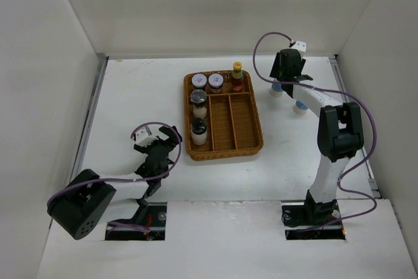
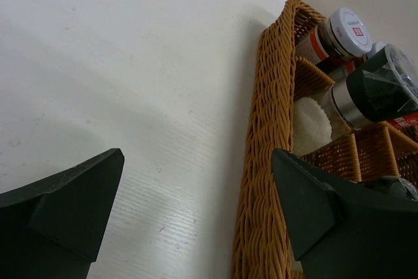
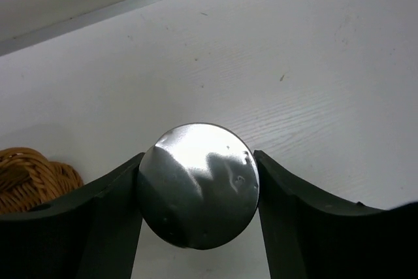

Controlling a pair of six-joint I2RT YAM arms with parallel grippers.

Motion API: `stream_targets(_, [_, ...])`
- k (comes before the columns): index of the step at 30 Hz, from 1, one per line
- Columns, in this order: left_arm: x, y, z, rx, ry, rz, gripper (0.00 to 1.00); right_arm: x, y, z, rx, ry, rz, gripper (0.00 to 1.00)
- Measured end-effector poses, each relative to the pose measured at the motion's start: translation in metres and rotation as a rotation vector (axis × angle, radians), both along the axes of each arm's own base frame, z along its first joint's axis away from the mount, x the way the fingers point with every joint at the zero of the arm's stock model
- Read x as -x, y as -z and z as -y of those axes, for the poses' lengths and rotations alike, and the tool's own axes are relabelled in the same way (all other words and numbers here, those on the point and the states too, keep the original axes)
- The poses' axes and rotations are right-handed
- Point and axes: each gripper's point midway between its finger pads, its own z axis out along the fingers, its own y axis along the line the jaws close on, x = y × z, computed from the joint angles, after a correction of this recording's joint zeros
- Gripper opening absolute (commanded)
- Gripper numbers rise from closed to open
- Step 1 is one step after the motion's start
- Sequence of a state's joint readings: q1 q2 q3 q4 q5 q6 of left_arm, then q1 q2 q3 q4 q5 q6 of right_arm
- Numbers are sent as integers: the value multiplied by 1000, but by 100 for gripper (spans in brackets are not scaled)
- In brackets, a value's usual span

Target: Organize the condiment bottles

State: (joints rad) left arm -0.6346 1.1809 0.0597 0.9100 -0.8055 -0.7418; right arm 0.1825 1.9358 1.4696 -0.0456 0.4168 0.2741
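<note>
The right claw [image 3: 198,158] is clamped on the round, shiny cap of a silver-capped blue-labelled shaker [image 3: 198,191]. In the wrist view one black finger presses the cap at 9 o'clock and the other at 3 o'clock. From above, this shaker stands on the white tabletop [image 1: 130,109] at 2 o'clock from the brown wicker divided tray [image 1: 225,153], well outside it. The second, blue-topped shaker [image 1: 300,106] is just beside it at 4 o'clock.

The step looks like picking this shaker up to carry it to the tray. The hold is high, on smooth rounded metal, so it could slip or twist. Make sure the squeeze is firm and centred before lifting. Rise straight up so the neighbouring shaker is not knocked, and hold the shaker upright.

Carry it toward 8 o'clock, high enough to pass over the woven rim, and lower it into one of the two long free compartments on the tray's right side. The two pink-white-lidded jars [image 1: 198,81], the yellow-capped dark sauce bottle [image 1: 237,78], the grey-lidded jar [image 1: 198,98] and the black-capped white bottle [image 1: 198,131] already fill the far row and left column.

The left claw [image 1: 163,143] has its fingers wide apart and holds nothing. It sits at 8 o'clock from the tray, out of this route.
</note>
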Motion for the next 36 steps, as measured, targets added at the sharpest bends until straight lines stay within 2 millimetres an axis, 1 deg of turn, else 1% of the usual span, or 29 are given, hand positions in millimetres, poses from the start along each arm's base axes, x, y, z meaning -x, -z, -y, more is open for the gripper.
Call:
stream_targets(1, [0, 0, 0, -1, 0, -1, 100, 3, 0, 1, 3, 2, 6, 56])
stream_targets(3, [-1, 2, 1, -3, 4, -7, 100, 18, -3, 0, 16, 2, 14, 55])
stream_targets(5, [-1, 2, 2, -1, 10, -8, 100, 42, -12, -4, 39, -6, 24, 55])
stream_targets(6, [-2, 1, 3, 2, 13, -7, 100, 55, -19, -10, 49, -18, 35, 54])
stream_targets(7, [-2, 1, 3, 4, 13, -6, 100, 66, -29, -18, 55, -36, 54, 54])
stream_targets(9, [-2, 1, 4, 6, 15, -7, 100, 86, -54, -42, 47, -87, 108, 54])
stream_targets(11, [-2, 1, 4, 7, 19, -7, 100, 102, -80, -70, 20, -150, 181, 54])
stream_targets(12, [-2, 1, 5, 8, 21, -7, 100, 108, -89, -83, 6, -179, 211, 54])
stream_targets(13, [-2, 1, 5, 8, 22, -8, 100, 113, -98, -96, -7, -210, 235, 54])
stream_targets(15, [-2, 2, 5, 7, 23, -10, 100, 119, -106, -119, -28, -257, 265, 54])
stream_targets(17, [-2, 3, 5, 6, 25, -12, 100, 121, -102, -135, -35, -293, 265, 54])
stream_targets(19, [-2, 2, 6, 9, 28, -8, 100, 119, -90, -146, -30, -316, 244, 54])
stream_targets(20, [-2, 1, 6, 10, 28, -6, 100, 118, -81, -151, -23, -325, 225, 54])
stream_targets(25, [-3, 0, 7, 14, 31, -2, 100, 110, -32, -162, 14, -348, 125, 55])
stream_targets(28, [-3, -1, 7, 17, 32, 1, 100, 108, -12, -165, 29, -354, 86, 56])
stream_targets(29, [-3, -1, 7, 17, 31, 2, 100, 107, -8, -166, 32, -355, 80, 56])
stream_targets(31, [-3, -1, 8, 17, 33, 1, 100, 104, -8, -168, 27, -355, 92, 58])
stream_targets(36, [-3, 0, 8, 15, 37, -3, 100, 102, -7, -176, 22, -360, 113, 74])
